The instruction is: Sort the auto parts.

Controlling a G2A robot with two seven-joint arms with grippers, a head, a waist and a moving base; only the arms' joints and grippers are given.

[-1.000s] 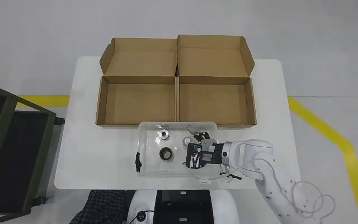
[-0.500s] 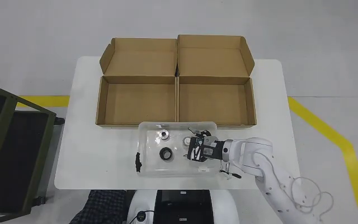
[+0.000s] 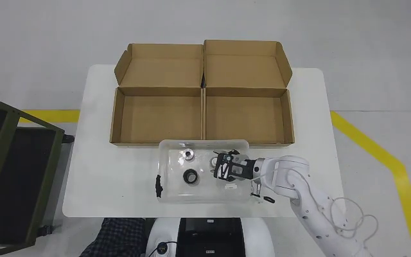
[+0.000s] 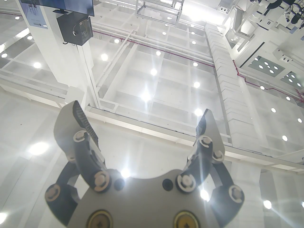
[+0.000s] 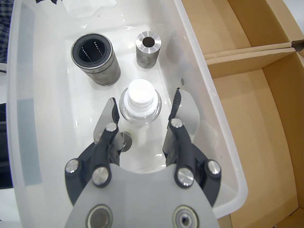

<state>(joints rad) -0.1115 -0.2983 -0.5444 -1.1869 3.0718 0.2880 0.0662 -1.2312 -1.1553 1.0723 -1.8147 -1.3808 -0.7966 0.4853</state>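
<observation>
R pincer (image 5: 145, 106) is spread, down inside the clear bin (image 5: 190, 36), one finger each side of the white stepped part (image 5: 140, 94). No contact yet afaict. Part stands upright on the bin floor, nearer the bin's box-side wall than its middle. L pincer (image 4: 141, 116) is also spread, holding nothing, aimed at the ceiling, away from the bin.

Risks, my read:
- Part has a wide clear base and a narrower white top. If I close too high, the pads catch only the top step and it could tilt or pop out.
- My outer finger sits just beside the bin wall. Any drift and I'd scrape the wall or shove the bin.
- Small metal disc (image 5: 127, 141) lies on the bin floor by my other finger and may get nudged or pinched along.
- Big bearing (image 5: 96, 58) and steel bushing (image 5: 147, 49) stand deeper in the bin, apart from the part. If I overshoot fwd, the bushing prob gets hit first.
- Bin floor looks glossy, so parts prob slide.

Room: open straight up. Must clear the bin rim before crossing to the cardboard boxes (image 3: 203, 119), just beside the bin's far long side, flaps open. Which box this part goes in: can't tell.
</observation>
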